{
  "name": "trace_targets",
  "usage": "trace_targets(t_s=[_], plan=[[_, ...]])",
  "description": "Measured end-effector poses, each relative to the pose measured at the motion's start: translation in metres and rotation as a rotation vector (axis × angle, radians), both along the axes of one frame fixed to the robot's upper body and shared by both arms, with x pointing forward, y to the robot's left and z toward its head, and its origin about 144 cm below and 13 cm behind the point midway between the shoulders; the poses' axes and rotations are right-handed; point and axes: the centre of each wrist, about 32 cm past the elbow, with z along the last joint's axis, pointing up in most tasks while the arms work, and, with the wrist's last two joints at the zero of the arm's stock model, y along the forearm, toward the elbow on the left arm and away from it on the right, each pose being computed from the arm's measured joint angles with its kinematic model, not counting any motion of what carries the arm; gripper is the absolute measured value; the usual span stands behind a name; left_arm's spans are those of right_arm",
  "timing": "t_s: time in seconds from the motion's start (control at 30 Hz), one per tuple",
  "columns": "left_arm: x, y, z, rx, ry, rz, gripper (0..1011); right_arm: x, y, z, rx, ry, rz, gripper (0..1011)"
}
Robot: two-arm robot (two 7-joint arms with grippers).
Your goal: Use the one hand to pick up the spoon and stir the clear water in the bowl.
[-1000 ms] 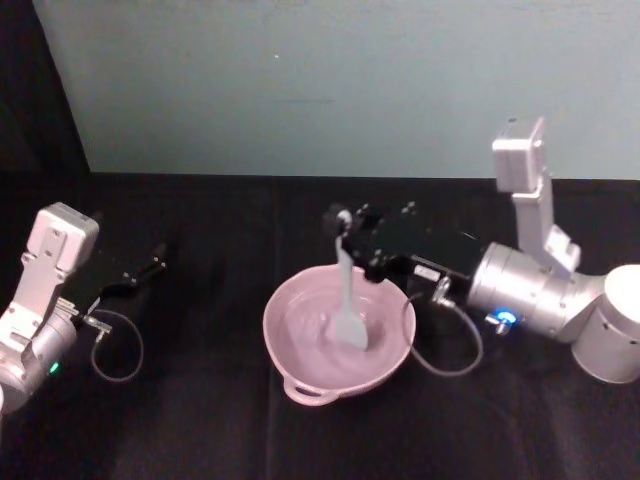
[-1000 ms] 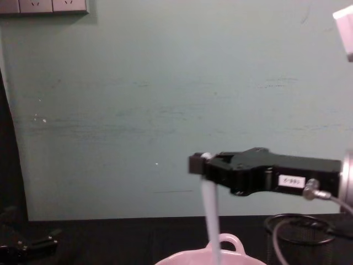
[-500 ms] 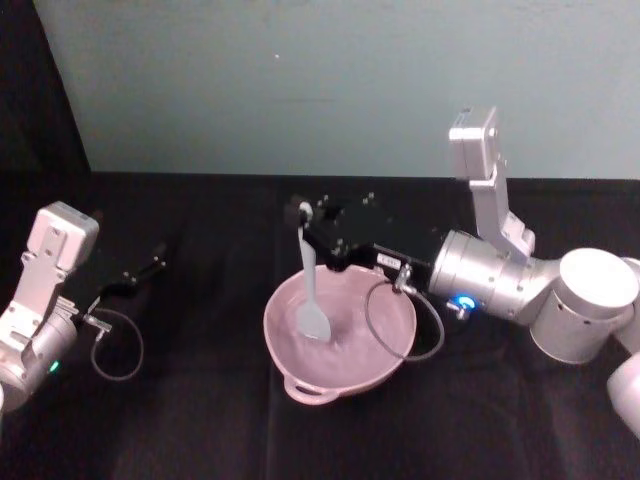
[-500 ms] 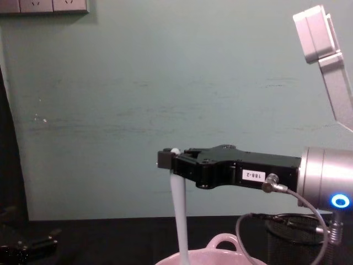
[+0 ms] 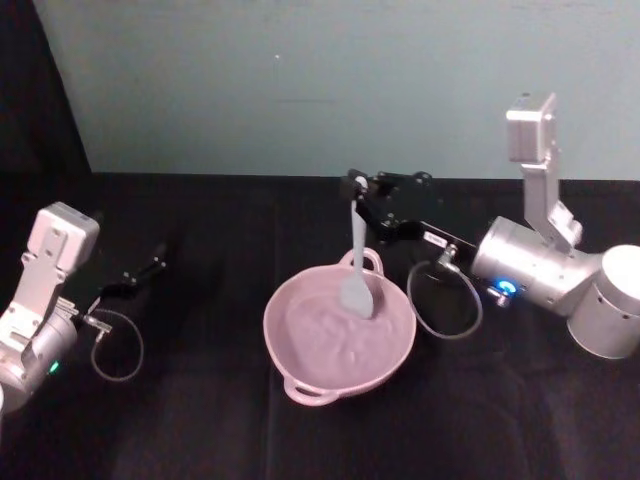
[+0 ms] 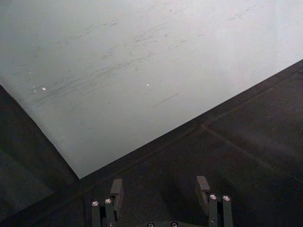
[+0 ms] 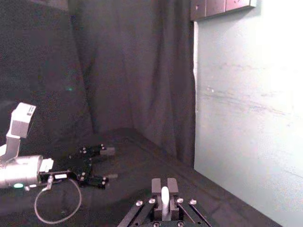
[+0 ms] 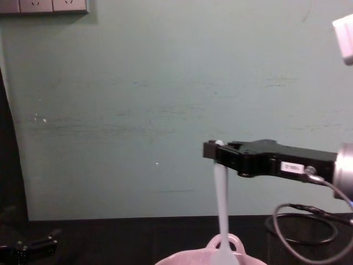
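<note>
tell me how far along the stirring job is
Done: the spoon is picked up; the right gripper is shut on its handle top. In hand: the spoon hangs upright with its blade inside the bowl, near the far rim, so stirring looks under way. To do: finishing the stir; how much remains cannot be told. The left gripper sits open, parked off to the left.

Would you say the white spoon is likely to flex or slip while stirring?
Probably stiff: the spoon hangs straight from the right gripper into the bowl, no visible bend. It may pivot or slip, being pinched only at the tip of its slim handle. With the left gripper parked aside, nothing else steadies it.
</note>
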Motion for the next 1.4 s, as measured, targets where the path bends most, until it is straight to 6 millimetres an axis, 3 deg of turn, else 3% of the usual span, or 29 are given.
trace_targets(t_s=[0.3, 0.67, 0.87, 1.03, 1.13, 1.4], plan=[[0.0, 0.0, 0.0, 0.0, 0.0, 0.0, 1005, -0.023, -0.005, 0.001, -0.01, -0.004, 0.008, 84], [0.0, 0.0, 0.0, 0.0, 0.0, 0.0, 1005, -0.035, 0.029, 0.001, 0.03, -0.005, 0.112, 84], [0.0, 0.0, 0.0, 0.0, 0.0, 0.0, 1005, -0.035, 0.032, 0.004, 0.061, -0.018, 0.116, 84], [0.0, 0.0, 0.0, 0.0, 0.0, 0.0, 1005, -0.036, 0.026, 0.016, 0.078, -0.056, 0.099, 84], [0.0, 0.0, 0.0, 0.0, 0.0, 0.0, 1005, -0.037, 0.013, 0.036, 0.094, -0.1, 0.07, 84], [0.0, 0.0, 0.0, 0.0, 0.0, 0.0, 1005, -0.039, -0.02, 0.063, 0.114, -0.108, -0.003, 84]])
